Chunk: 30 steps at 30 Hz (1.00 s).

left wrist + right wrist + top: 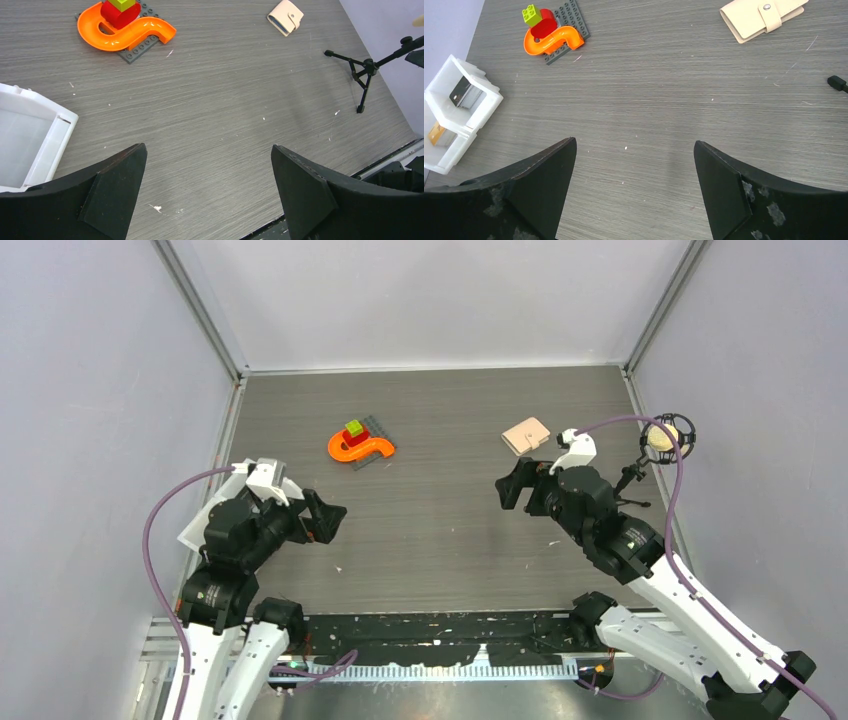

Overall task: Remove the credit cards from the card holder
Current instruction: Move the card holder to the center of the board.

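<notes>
The card holder [526, 435] is a beige wallet that lies closed at the back right of the table, its snap tab fastened; it also shows in the left wrist view [285, 16] and the right wrist view [760, 17]. A dark grey card [463, 92] and an orange-yellow card [436, 134] lie in the two compartments of the white tray [479, 107]. My right gripper [512, 485] [635, 145] is open and empty, a little in front of the wallet. My left gripper [325, 518] [208, 150] is open and empty over bare table at the left.
An orange S-shaped toy [360, 445] with red and green blocks sits on a grey plate at the back left. The white tray [200, 525] lies partly under my left arm. A small black tripod [640, 475] holding a round object stands at the right edge.
</notes>
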Tool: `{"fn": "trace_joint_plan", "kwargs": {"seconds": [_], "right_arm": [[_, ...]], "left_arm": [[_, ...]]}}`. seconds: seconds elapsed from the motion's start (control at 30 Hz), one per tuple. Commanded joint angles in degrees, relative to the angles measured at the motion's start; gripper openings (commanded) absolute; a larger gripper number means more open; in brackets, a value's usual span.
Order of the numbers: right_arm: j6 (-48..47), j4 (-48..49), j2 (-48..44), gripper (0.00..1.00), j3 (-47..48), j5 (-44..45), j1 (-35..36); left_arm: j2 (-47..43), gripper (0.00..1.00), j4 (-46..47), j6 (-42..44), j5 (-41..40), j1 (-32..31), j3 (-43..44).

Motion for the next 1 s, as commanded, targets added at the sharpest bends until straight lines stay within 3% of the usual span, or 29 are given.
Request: {"fn": "trace_joint_plan", "kwargs": {"seconds": [0.0, 0.3, 0.47, 0.5, 0.7, 0.97], "right_arm": [[1.3, 2.3, 0.3, 0.95, 0.4, 1.9, -0.1], [-0.3, 4.9, 4.1, 0.96, 0.3, 6.8, -0.1], [-12.0, 11.7, 9.0, 1.0, -0.6, 17.5, -0.1], [-19.0, 14.8, 11.1, 0.98, -0.8, 19.3, -0.1], [-37.0, 20.1, 26.6, 0.78, 3.3, 26.8, -0.6], [-43.8, 16.3, 51.3, 0.66, 16.9, 24.5, -4.8]], "left_arm": [[0.2, 0.99, 1.9, -0.4, 1.2, 0.3, 1.5], [-0.3, 0.99, 1.9, -0.5, 1.0, 0.3, 1.4], [-0.6, 0.99, 2.1, -0.7, 1.4, 0.3, 1.4], [-0.7, 0.99, 2.1, -0.7, 1.2, 0.3, 1.4], [-1.0, 0.99, 2.1, -0.7, 1.2, 0.3, 1.3], [-0.6, 0.99, 2.2, -1.2, 2.4, 0.3, 1.1]]}}
